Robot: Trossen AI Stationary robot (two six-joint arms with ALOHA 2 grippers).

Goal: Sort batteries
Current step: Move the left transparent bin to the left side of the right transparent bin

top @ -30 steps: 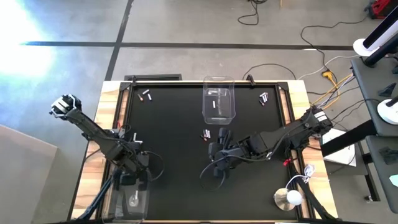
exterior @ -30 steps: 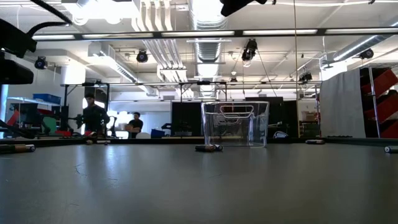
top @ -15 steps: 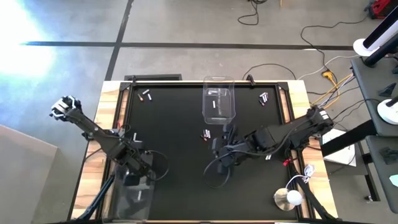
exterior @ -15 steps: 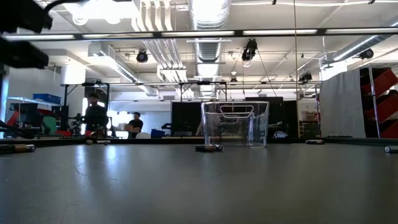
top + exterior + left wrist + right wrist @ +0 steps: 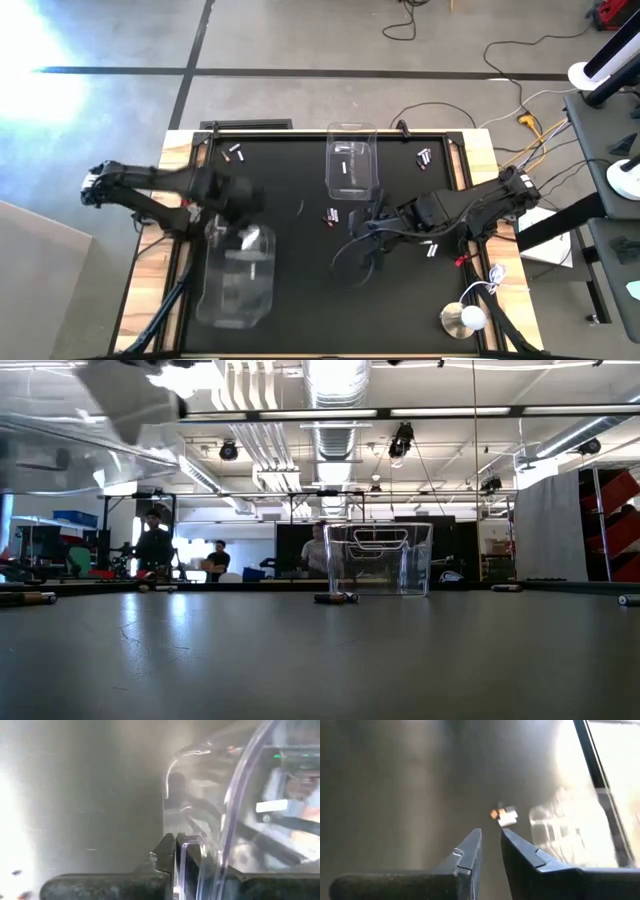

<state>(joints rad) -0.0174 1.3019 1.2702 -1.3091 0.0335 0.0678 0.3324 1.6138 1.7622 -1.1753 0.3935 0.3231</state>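
Note:
A clear plastic bin (image 5: 240, 278) with a pale battery inside hangs above the table's left half, with my left gripper (image 5: 226, 200) shut on it. It shows blurred at the low view's upper left (image 5: 90, 430). A second clear bin (image 5: 352, 166) stands at the far middle. Batteries lie in small groups at the far left (image 5: 235, 153), far right (image 5: 424, 156) and centre (image 5: 331, 216). My right gripper (image 5: 368, 222) hovers beside the centre group (image 5: 503, 815), its fingers a narrow gap apart with nothing between them. My left gripper pinches the bin's end wall at its rim (image 5: 189, 851) between its two fingers. One finger (image 5: 164, 857) stands outside the wall and the other shows through the clear plastic. The fingers come from above, pointing down. The bin hangs below them, clear of the table.
Wooden strips (image 5: 178, 170) border the black mat on both sides. A white round object (image 5: 465, 318) sits off the mat at the near right. Cables (image 5: 352, 268) loop under my right arm. People stand in the room beyond the table (image 5: 152, 548).
My left gripper has risen and swung from the table's near-left corner toward the far edge and the middle. The clear bin has come off the table with it and now hangs clear. My right gripper has risen a little and drawn back toward the right.

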